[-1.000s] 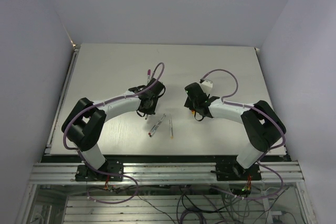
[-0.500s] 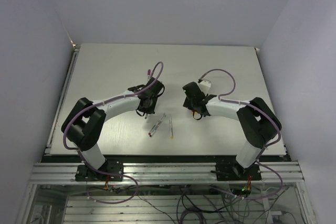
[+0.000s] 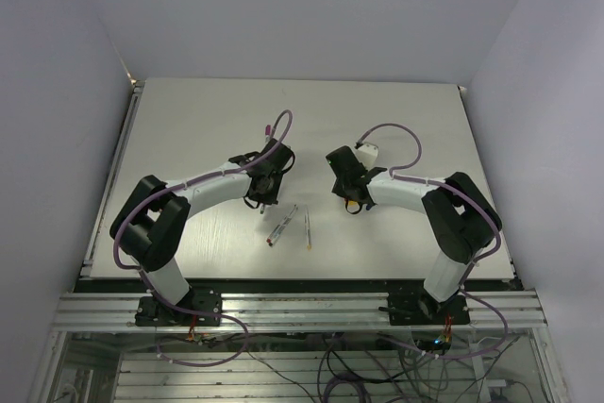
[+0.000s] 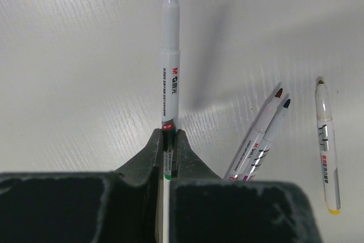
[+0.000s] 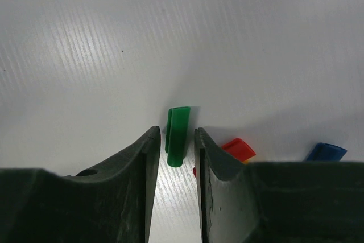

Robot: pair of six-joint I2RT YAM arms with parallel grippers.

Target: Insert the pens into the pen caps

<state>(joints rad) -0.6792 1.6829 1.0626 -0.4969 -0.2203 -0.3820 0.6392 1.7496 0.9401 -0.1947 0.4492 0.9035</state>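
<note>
The table (image 3: 189, 139) has a flat white top with fine parallel lines in its surface. Near the middle of its front part lie three pens. A pen with a reddish tip (image 4: 254, 138) and a pen with a dark blue tip (image 4: 269, 138) lie side by side, touching along their barrels. A third pen (image 4: 327, 143), with a yellow end, lies near them but apart. More to the right, a green cap (image 5: 178, 135) lies on its side. A red cap (image 5: 239, 149) lies just beside it and a blue cap (image 5: 325, 152) a little farther away, both partly hidden.
</note>
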